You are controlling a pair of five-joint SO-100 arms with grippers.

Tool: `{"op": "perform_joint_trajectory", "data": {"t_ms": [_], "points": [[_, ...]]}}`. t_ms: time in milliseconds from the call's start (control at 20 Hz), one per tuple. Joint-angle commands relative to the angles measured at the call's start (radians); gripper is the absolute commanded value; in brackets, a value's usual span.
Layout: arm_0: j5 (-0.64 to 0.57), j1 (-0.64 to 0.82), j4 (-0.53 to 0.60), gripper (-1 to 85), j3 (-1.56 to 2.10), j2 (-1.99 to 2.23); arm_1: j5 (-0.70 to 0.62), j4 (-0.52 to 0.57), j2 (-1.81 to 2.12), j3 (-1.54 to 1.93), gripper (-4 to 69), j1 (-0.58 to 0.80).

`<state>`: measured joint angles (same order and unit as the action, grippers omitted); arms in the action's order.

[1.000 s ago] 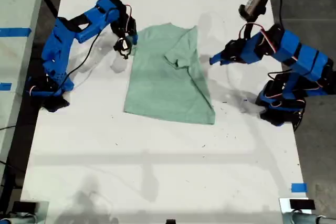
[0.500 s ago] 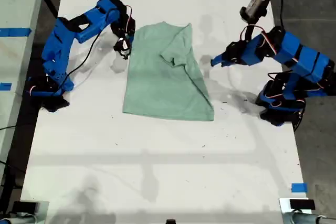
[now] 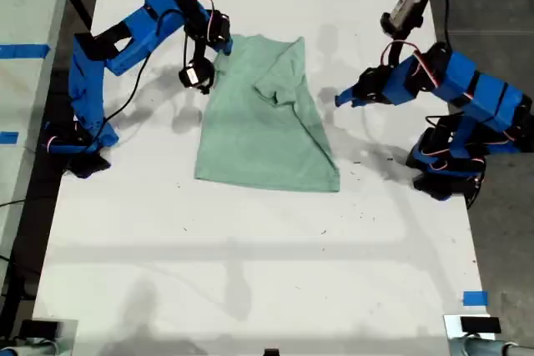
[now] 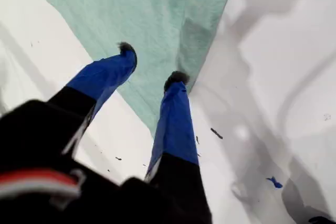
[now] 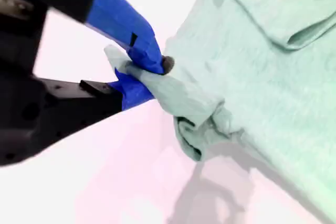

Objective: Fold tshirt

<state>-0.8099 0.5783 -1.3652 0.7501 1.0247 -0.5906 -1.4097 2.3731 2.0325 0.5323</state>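
Note:
The pale mint-green tshirt [image 3: 265,127] lies on the white table [image 3: 250,273], with one side folded over onto its body. My second gripper [image 3: 224,42] is at the shirt's far corner toward the exterior view's left. In the second wrist view my second gripper [image 5: 152,69] is shut on a bunched fold of the tshirt [image 5: 262,77]. My first gripper [image 3: 340,98] hovers just off the shirt's edge toward the exterior view's right. In the first wrist view my first gripper [image 4: 151,65] is open above the tshirt [image 4: 157,9] edge, holding nothing.
A blue tape mark [image 3: 474,298] sits near the table's front corner at the exterior view's right. A second pale surface with blue tape [image 3: 25,50] runs along the exterior view's left. Dark floor [image 3: 492,6] borders the table at the exterior view's right.
The second arm has swung up and toward the shirt's far corner, taking cloth with it. The folded-over side of the shirt shifted slightly toward the exterior view's left. The first arm has hardly moved.

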Motion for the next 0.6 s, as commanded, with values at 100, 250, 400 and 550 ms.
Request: {"op": "perform_joint_trajectory", "data": {"t_ms": [100, 250, 400, 550], "points": [[0.009, -0.129, 0.204, 0.1, -0.038, -0.015, 0.006, 0.035, 0.034, 0.003, 13.0, -0.003], [0.014, -0.176, 0.371, 0.1, -0.054, -0.109, 0.023, 0.040, 0.049, 0.028, 12.9, -0.017], [0.015, -0.161, 0.523, 0.9, -0.055, -0.232, 0.044, 0.040, 0.084, 0.055, 12.9, -0.037], [0.009, -0.143, 0.658, 20.1, -0.057, -0.319, 0.066, 0.031, 0.127, 0.094, 12.9, -0.049]]}}
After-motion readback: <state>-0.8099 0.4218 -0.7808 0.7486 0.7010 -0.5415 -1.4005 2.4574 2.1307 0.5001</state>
